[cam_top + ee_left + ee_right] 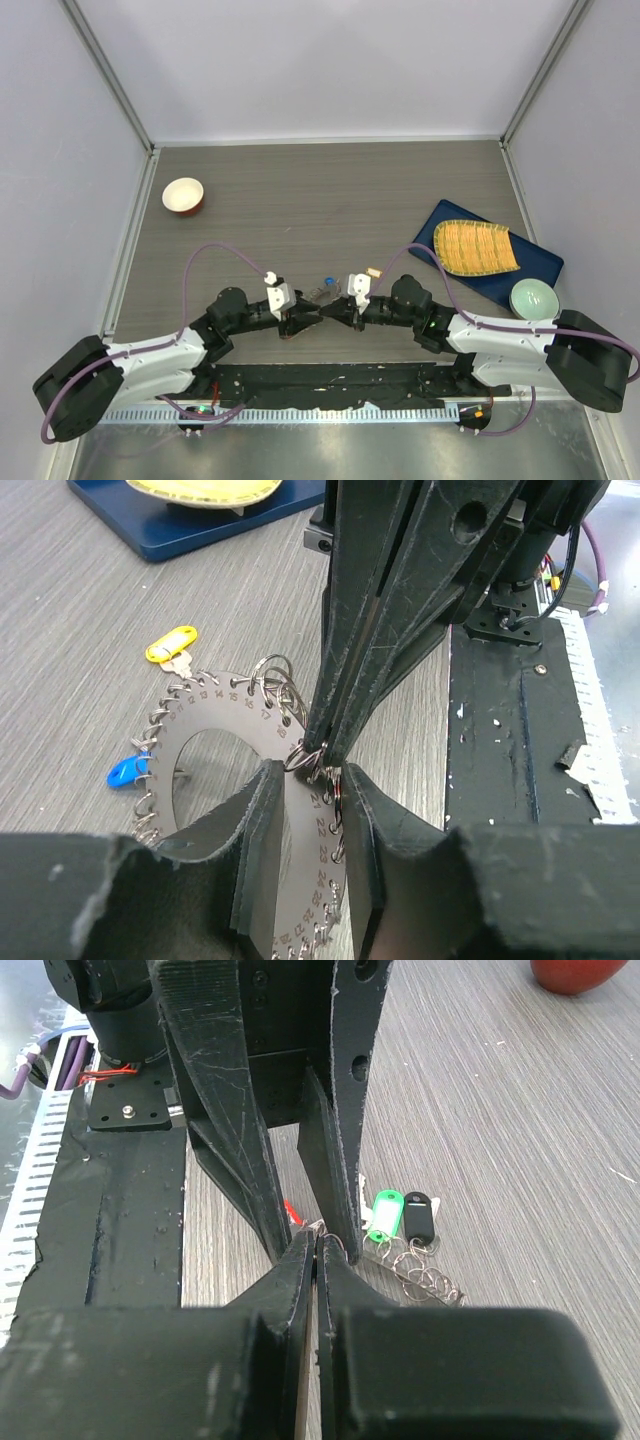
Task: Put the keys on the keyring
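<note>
The keyring point(225, 712), a flat grey disc with numbered holes and little wire rings along its rim, lies between both arms. My left gripper point(312, 780) straddles its band, one finger in the central hole and the other against the rim rings. My right gripper point(318, 752) comes from the opposite side, shut on a small wire ring at the rim. Keys hang on the disc: yellow tag point(172, 645), blue tag point(127, 772), green tag point(383, 1215), black tag point(416, 1218). A red tag point(291, 1210) peeks out under the left fingers.
A red-and-white bowl point(183, 195) stands at the far left. A blue tray point(535, 262) with a yellow slatted mat point(475, 247) lies at the right, with a pale green bowl point(533, 298) beside it. A black mat point(330, 385) covers the near edge.
</note>
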`<state>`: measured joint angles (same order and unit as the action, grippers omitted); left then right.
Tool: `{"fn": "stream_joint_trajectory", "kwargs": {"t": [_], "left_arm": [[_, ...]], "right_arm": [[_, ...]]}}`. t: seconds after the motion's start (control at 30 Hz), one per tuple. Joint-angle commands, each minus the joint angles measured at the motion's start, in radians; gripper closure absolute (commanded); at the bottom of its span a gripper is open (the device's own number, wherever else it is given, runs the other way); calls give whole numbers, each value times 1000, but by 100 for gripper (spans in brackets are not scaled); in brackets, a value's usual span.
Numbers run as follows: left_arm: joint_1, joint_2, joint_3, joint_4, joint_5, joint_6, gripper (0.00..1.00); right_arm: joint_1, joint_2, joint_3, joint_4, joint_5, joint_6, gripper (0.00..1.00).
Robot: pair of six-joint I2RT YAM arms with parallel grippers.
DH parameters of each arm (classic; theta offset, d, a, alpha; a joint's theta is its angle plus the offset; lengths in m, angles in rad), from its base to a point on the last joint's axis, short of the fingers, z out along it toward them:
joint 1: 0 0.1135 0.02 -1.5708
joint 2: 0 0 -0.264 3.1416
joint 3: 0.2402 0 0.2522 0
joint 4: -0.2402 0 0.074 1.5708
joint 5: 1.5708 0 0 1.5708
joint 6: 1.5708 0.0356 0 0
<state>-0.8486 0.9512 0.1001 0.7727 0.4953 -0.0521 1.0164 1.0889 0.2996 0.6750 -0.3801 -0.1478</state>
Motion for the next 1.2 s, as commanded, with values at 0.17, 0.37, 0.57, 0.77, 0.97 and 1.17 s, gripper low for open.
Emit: {"fn": "stream_joint_trajectory", "kwargs": {"t": [0.17, 0.37, 0.57, 0.77, 0.97, 1.17], "left_arm": [[3, 35, 56, 37, 57, -37, 95], [5, -61, 66, -98, 11, -22, 100], [3, -204, 105, -334, -67, 11, 100], [3, -249, 84, -346, -107, -8, 100], [3, -230, 108, -385, -132, -14, 100], [3, -223, 115, -398, -139, -25, 100]], "right_arm": [[-2, -18, 33, 94, 6, 5, 99], [-2, -86, 45, 35, 104, 73, 95], [-2, -168, 114, -196, 255, 145, 74], [-2, -215, 153, -347, 301, 152, 70], [-4, -181, 197, -410, 176, 38, 69], [-2, -115, 231, -430, 58, -29, 69]]}}
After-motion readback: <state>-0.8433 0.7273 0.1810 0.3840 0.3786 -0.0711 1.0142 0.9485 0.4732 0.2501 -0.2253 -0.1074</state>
